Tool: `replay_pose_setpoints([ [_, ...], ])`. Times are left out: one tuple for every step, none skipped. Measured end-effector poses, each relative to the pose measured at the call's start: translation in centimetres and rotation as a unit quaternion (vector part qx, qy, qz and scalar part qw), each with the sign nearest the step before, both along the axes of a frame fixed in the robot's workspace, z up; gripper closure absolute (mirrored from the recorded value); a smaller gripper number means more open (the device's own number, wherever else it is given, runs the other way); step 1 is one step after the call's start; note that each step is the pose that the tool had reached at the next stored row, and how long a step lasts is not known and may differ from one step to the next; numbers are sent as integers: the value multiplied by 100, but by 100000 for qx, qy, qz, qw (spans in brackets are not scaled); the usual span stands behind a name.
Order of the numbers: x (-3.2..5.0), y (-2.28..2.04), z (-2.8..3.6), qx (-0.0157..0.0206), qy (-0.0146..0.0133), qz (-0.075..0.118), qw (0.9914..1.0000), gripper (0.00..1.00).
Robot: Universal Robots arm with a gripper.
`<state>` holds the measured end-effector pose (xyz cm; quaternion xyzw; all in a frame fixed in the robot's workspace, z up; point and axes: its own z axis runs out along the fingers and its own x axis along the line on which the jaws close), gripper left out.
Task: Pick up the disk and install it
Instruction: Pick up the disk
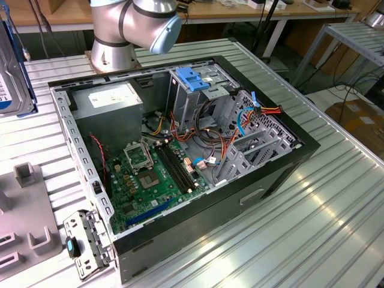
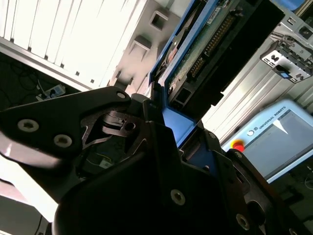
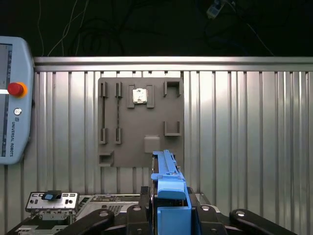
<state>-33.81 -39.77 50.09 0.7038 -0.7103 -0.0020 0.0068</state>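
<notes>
Gripper [image 3: 171, 208] sits closest in both wrist views, clamped on the disk [image 3: 168, 171] at its blue rails. First wrist view looks along the disk's thin edge, straight down at a grey plate [image 3: 142, 122] on the ribbed table [image 3: 244, 147], w/ a pendant [image 3: 10, 98] near it. Second wrist view gives the disk's [image 2: 230, 39] underside: circuit board & connector row. Exterior view adds the open PC case [image 1: 288, 150], cage [image 1: 195, 84] w/ blue top, PSU [image 1: 114, 99] & motherboard [image 1: 150, 180]. Disk [image 1: 11, 66] is at the exterior view's left edge, upright over the table, well apart from case & cage. Arm base [image 1: 114, 42] stands just behind the case, a blue-capped joint [image 1: 162, 27] above it; wrist faces down.
</notes>
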Motion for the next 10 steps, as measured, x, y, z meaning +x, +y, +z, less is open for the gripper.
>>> replay_pose_setpoints([
  [12, -1, 0, 0, 1, -1, 100000, 63],
  [27, -2, -2, 4, -3, 2, 100000, 63],
  [43, -2, -2, 2, 0, 2, 100000, 63],
  [59, -3, -4, 4, -4, 5, 100000, 63],
  [71, -3, -4, 2, -1, 2, 100000, 63],
  [78, -2, -5, 2, 2, 0, 100000, 63],
  [91, -3, -6, 4, -3, -1, 100000, 63],
  [107, -3, -7, 1, -2, 1, 100000, 63],
  [117, -3, -8, -1, 1, 0, 100000, 63],
  [125, -3, -9, 1, 0, -1, 100000, 63],
])
